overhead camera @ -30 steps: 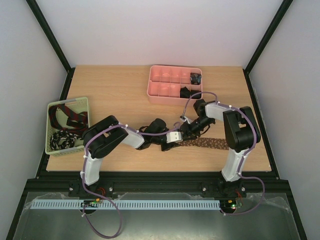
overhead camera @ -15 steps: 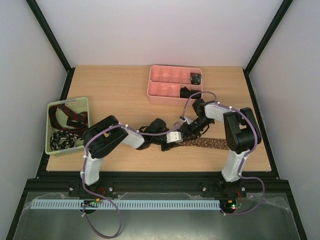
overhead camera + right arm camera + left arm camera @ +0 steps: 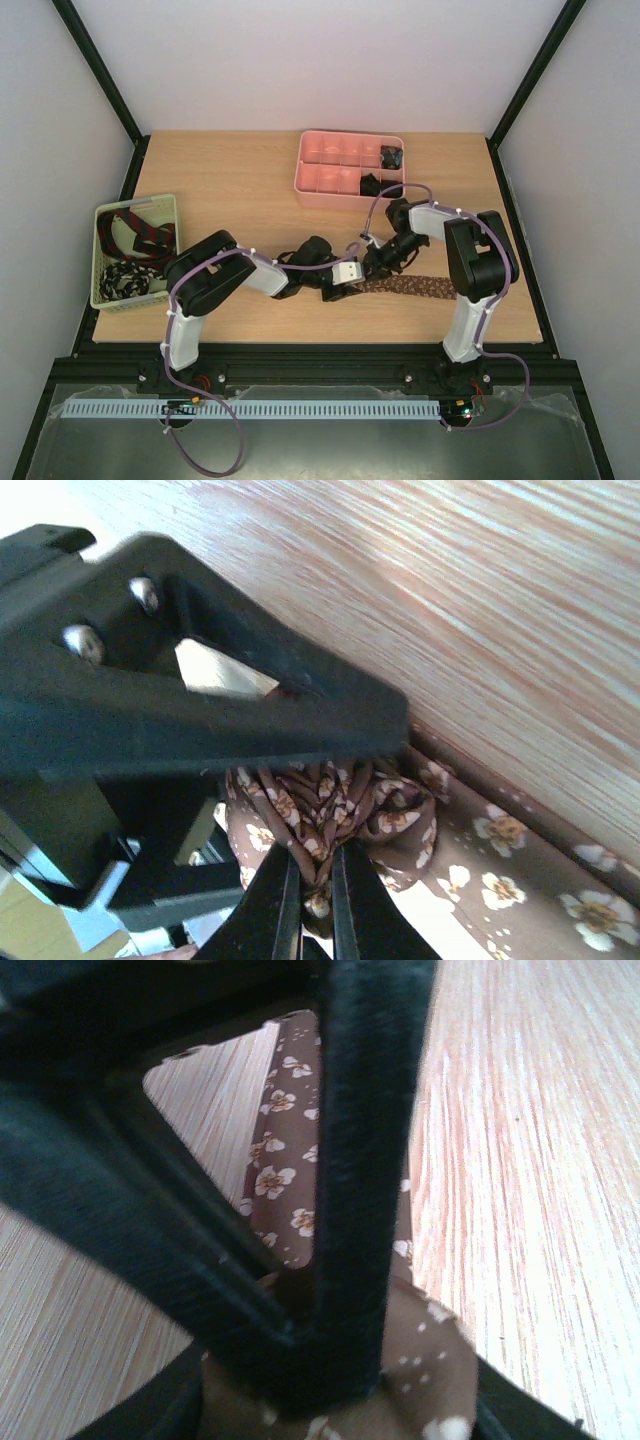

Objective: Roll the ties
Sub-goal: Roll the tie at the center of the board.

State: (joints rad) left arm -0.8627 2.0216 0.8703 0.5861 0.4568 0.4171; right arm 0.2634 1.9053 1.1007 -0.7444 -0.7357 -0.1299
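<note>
Brown tie [image 3: 420, 288]: it lay on the bench [image 3: 220, 180], lower centre-right in the top view. Its flat strip ran right from the spot where your left jaws and right jaws met. The end at that spot was bunched into loose folds.
Right jaws: you had them pinched tight on a fold of that bunched end, at the bottom centre of the right wrist view.
Left jaws: they sat close against the same bunch, on its left in the top view. The right jaws' dark fingers filled much of the left wrist view, with the tie's pale print showing through the gap. You could not tell from this whether the left jaws were wide or gripping.
Tray [image 3: 300, 178]: pink, at top centre of the bench, with black coils [image 3: 390, 156] toward its right end.
Basket [image 3: 99, 262]: pale green, at the bench's left edge. It held a red-striped tie [image 3: 140, 230] above a black-and-white tie [image 3: 125, 278] in the frame.
</note>
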